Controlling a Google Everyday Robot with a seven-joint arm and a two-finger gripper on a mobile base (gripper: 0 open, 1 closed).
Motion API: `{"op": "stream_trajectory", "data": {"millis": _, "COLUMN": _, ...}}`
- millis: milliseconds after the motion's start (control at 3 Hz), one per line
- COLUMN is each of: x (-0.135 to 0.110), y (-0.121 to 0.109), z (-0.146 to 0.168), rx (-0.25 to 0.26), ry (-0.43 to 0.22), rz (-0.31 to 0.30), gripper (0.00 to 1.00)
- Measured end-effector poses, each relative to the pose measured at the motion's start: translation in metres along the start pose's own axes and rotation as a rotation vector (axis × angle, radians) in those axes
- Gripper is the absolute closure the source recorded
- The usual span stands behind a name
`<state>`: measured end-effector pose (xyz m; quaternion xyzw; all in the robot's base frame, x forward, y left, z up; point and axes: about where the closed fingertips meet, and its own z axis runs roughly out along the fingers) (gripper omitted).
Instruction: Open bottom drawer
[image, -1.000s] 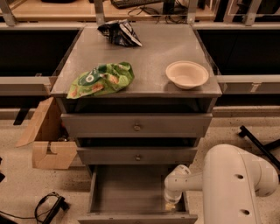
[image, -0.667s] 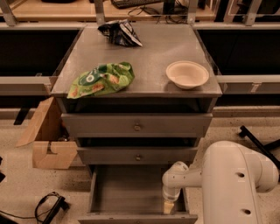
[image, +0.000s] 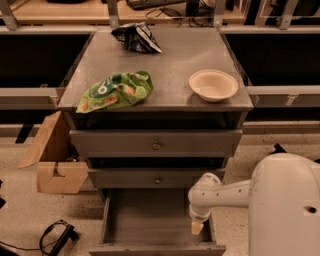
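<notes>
Gripper (image: 197, 227) low inside pulled-out bottom drawer (image: 145, 216), grip state unclear, green snack bag (image: 116, 91) label unreadable

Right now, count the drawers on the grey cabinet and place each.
3. Top drawer, shut, just under the cabinet top; middle drawer, shut, below it; bottom drawer, pulled open near the floor, with the gripper inside its right side.

One camera looks steeply down, from close in front, at the grey cabinet (image: 170, 65). The gripper (image: 196, 227) shows lower right, at the right side of the pulled-out bottom drawer (image: 145, 215).
</notes>
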<state>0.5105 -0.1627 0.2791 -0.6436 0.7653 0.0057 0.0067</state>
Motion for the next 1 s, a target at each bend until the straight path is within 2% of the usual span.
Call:
{"op": "stream_trajectory", "data": {"millis": 333, "x": 0.032, "y": 0.017, "z": -0.068, "rx": 0.056, "ry": 0.002, "rz": 0.076, "gripper": 0.63}}
{"op": "stream_trajectory", "data": {"millis": 667, "x": 0.053, "y": 0.029, "z": -0.119, "rx": 0.094, "ry": 0.034, "rz": 0.133, "gripper": 0.5}}
{"op": "stream_trajectory", "data": {"millis": 1000, "x": 0.055, "y": 0.025, "z": -0.131, "rx": 0.114, "ry": 0.039, "rz": 0.134, "gripper": 0.26}}
